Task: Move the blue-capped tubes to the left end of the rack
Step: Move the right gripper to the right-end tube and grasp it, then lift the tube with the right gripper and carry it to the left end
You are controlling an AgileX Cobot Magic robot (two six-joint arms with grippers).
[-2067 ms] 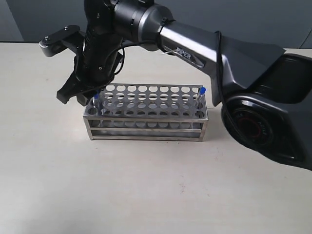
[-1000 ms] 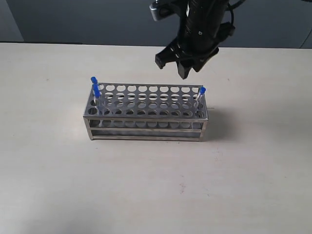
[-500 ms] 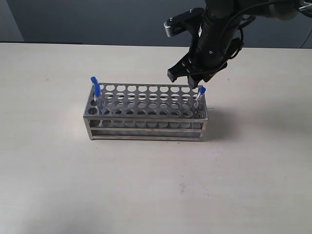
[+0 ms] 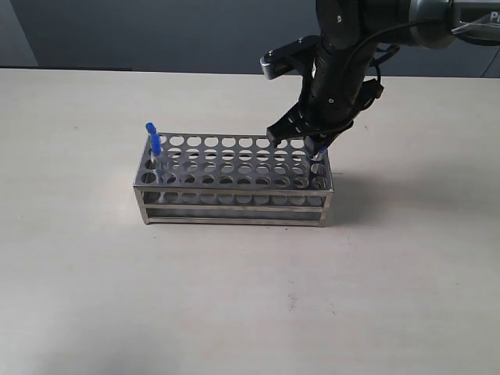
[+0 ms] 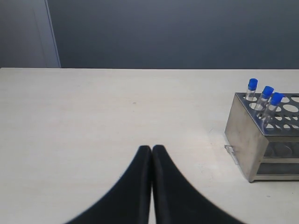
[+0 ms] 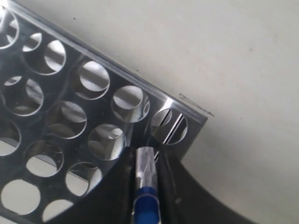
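Tool astride right-end blue-capped tube

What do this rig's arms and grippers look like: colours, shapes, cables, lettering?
The right arm is glossy black at the wrist, joined to a silver-grey link with dark lettering cut off by the frame edge. A grey bracket sticks out at the wrist; thin black cables loop beside it. The right gripper and left gripper have black fingers; the left's curve and taper to narrow tips.

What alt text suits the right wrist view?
Black fingers of the right gripper bracket a thin clear tube with a blue cap, near the corner of a shiny steel rack perforated with round holes; pale tabletop beyond.
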